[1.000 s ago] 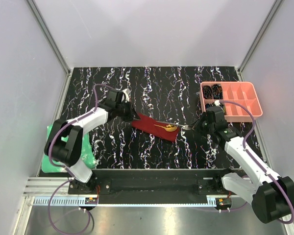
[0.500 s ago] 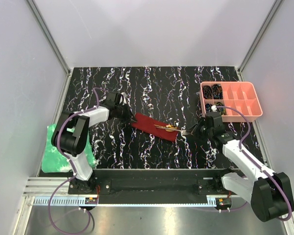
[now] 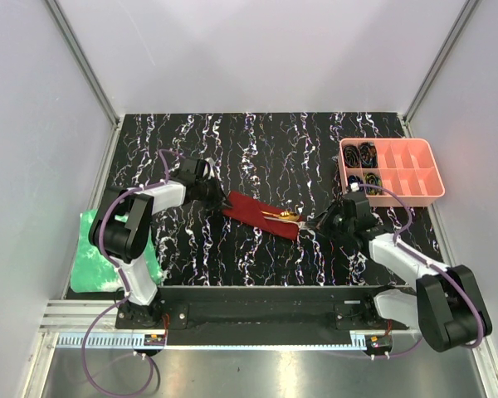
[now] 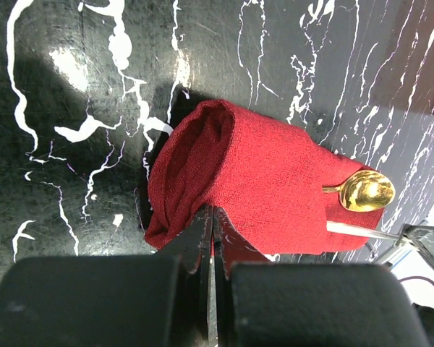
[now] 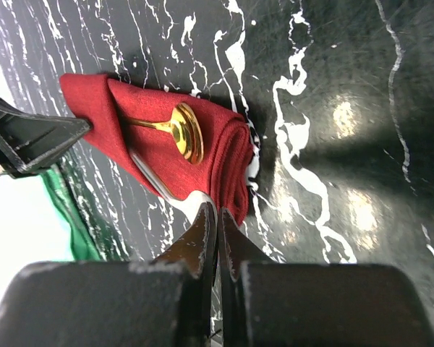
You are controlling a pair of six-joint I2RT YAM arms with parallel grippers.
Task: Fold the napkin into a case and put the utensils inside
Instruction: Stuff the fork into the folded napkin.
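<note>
Starting at the right pincer (image 5: 211,211), its fingers are pressed together and look nipped on the tip of a thin pale metal utensil (image 5: 153,181). That utensil runs straight out from them along the dark red folded cloth case (image 5: 217,148), whose rolled end lies just ahead of this pincer. A small gold spoon (image 5: 182,132) rests on the cloth, bowl toward this end and handle pointing away. Seen from above, the strip's long axis runs up-left to down-right across the black white-veined bench (image 3: 257,141), aimed at both arms. The left pincer (image 4: 211,217) sits at the opposite end, fingers together with their tips touching the cloth's edge; whether a layer is caught between them cannot be told. The right arm is nearer the cutlery, so the push should probably travel along that axis toward the left arm, which can steady the cloth.
</note>
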